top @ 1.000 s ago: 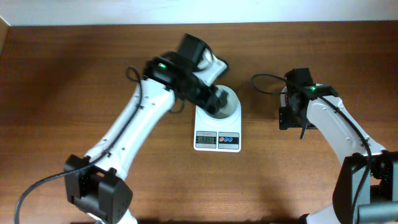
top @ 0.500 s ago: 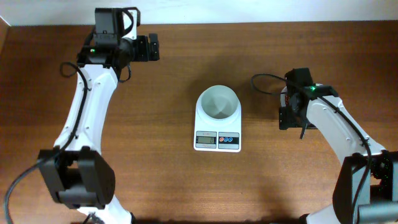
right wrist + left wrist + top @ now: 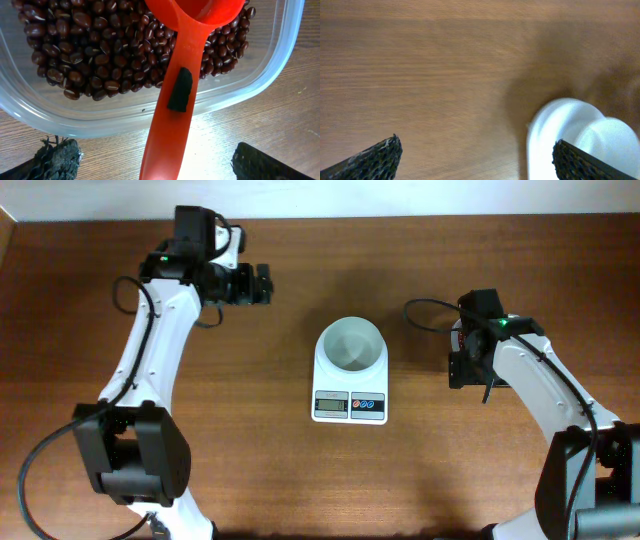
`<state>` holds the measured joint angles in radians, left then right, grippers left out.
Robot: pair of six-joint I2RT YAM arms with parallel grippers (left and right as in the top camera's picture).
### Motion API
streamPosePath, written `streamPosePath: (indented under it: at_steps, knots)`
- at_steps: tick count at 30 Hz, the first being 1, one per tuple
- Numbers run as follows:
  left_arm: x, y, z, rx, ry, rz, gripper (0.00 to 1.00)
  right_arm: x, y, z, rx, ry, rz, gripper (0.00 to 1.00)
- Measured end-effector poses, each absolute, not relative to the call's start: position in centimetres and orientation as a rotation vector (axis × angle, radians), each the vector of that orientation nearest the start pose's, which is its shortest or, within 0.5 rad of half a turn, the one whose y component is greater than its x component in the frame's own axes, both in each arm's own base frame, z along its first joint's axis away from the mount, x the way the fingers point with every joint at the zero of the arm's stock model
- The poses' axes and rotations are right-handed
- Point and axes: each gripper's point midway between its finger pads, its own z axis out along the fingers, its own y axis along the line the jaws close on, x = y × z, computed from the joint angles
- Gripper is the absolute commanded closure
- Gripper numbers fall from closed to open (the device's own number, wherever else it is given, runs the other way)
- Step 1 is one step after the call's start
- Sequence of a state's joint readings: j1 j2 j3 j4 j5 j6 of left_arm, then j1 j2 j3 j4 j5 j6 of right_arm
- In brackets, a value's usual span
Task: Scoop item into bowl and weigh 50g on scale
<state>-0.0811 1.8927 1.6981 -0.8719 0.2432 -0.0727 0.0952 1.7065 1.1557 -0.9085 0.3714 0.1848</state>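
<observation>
**A:** 2 dark fingertips (image 3: 52,156) sit in the lower corners of the right wrist view. So the right gripper (image 3: 161,161) is spread wide and clamps nothing?

**B:** Yes. The handle of the red scoop (image 3: 172,107) rises between them from bottom centre, leaning slightly right. As far as I can see it touches neither pad.

**A:** And beyond it?

**B:** Its cup lies at the top edge, over the beans (image 3: 90,45) filling the clear container (image 3: 100,125).

**A:** So the fingers should close across that long axis.

**B:** I judge so, and the right arm is clearly the nearer one. Overhead, the bowl (image 3: 350,345) looks empty, standing on the scale (image 3: 349,406) at centre. The left gripper (image 3: 262,283) hangs at upper left, well apart from both. Its fingers are also spread and hold nothing.
</observation>
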Motion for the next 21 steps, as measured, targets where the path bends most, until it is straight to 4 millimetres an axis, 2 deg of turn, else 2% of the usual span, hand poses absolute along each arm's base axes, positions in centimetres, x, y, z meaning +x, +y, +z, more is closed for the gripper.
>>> streamPosePath:
  at_steps: [4,10,13,18,21]
  knots:
    - [44.6,-10.7,16.3,0.162,2.689,-0.461,0.01,32.6,-3.1,6.5,0.162,2.931,-0.523,0.01]
    - [42.5,-11.6,16.1,0.186,2.758,-0.483,0.01,32.6,-3.2,6.5,0.128,2.936,-0.527,0.01]
    - [42.4,-11.7,16.0,0.195,2.761,-0.484,0.01,32.6,-3.2,6.5,0.122,2.937,-0.528,0.01]
    - [43.3,-11.9,16.4,0.201,2.720,-0.483,0.00,32.7,-3.2,6.5,0.117,2.936,-0.528,0.01]
    - [43.2,-11.9,16.4,0.201,2.724,-0.483,0.01,34.5,-2.8,6.7,0.130,2.865,-0.483,0.01]
